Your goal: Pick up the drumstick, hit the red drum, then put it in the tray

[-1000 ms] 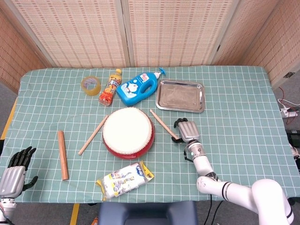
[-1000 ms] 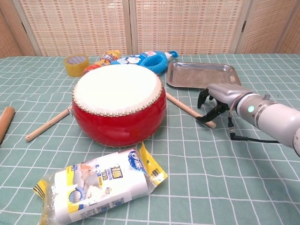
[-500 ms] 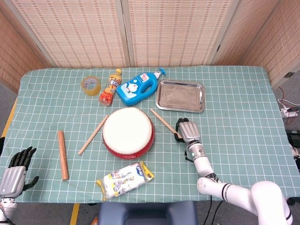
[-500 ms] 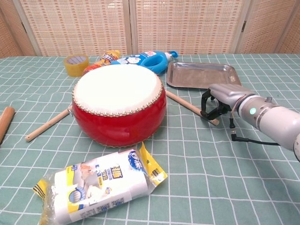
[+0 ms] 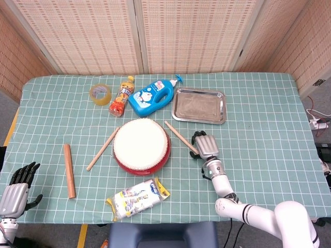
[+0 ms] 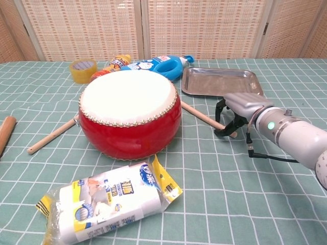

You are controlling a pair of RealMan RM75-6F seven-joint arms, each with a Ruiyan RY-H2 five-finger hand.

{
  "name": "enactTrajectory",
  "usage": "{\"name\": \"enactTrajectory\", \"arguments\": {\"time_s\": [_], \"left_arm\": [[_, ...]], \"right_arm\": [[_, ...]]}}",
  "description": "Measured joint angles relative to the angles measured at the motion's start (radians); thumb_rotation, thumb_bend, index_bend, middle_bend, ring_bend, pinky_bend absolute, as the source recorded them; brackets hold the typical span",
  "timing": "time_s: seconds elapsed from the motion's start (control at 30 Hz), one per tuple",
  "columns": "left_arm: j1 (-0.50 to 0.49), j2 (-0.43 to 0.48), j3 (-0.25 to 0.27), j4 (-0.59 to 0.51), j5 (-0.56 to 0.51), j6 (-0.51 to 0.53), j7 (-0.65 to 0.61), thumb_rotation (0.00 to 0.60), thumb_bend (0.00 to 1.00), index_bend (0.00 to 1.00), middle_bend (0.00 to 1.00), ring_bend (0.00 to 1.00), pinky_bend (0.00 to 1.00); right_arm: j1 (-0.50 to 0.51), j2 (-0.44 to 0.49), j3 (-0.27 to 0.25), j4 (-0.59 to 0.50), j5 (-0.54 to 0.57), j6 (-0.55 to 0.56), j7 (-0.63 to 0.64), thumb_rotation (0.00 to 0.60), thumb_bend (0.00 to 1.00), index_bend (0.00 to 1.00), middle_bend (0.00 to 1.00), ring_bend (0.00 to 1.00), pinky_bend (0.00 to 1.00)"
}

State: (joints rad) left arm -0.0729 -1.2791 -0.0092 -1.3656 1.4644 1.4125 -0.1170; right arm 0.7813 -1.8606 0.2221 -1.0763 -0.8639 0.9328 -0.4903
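The red drum with a white skin stands mid-table. To its right a wooden drumstick lies slanted, its far tip near the drum. My right hand covers the stick's near end, with its fingers curled down around it. The stick looks level with the cloth or just above it. The steel tray sits behind the hand and holds nothing. My left hand hangs off the table's near left corner, fingers apart and holding nothing.
A second drumstick lies left of the drum, and a thicker wooden rod further left. Behind the drum are a tape roll, an orange bottle and a blue detergent bottle. A snack packet lies in front.
My right hand's fingers curled tighter around the drumstick's near end, and hand and stick shifted slightly. The left hand has not moved.
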Motion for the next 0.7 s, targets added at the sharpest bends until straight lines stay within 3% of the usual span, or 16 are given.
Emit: {"name": "enactTrajectory", "arguments": {"time_s": [0.1,0.33,0.7], "left_arm": [[0.0,-0.001,0.0,0.002,0.001,-0.001,-0.003,0.6,0.23,0.0,0.0,0.0,0.0],[0.0,-0.003,0.001,0.012,0.005,0.0,-0.017,0.6,0.22,0.0,0.0,0.0,0.0],[-0.006,0.003,0.002,-0.007,0.02,0.006,0.001,0.6,0.23,0.0,0.0,0.0,0.0]], "right_arm": [[-0.001,-0.003,0.001,0.003,0.0,0.003,-0.005,0.473,0.31,0.47,0.23,0.19,0.53],[-0.017,-0.013,0.004,0.012,-0.011,0.021,0.0,0.476,0.52,0.57,0.25,0.2,0.55],[-0.097,0.106,-0.022,-0.129,-0.088,0.093,0.051,0.485,0.53,0.59,0.25,0.2,0.55]]}}
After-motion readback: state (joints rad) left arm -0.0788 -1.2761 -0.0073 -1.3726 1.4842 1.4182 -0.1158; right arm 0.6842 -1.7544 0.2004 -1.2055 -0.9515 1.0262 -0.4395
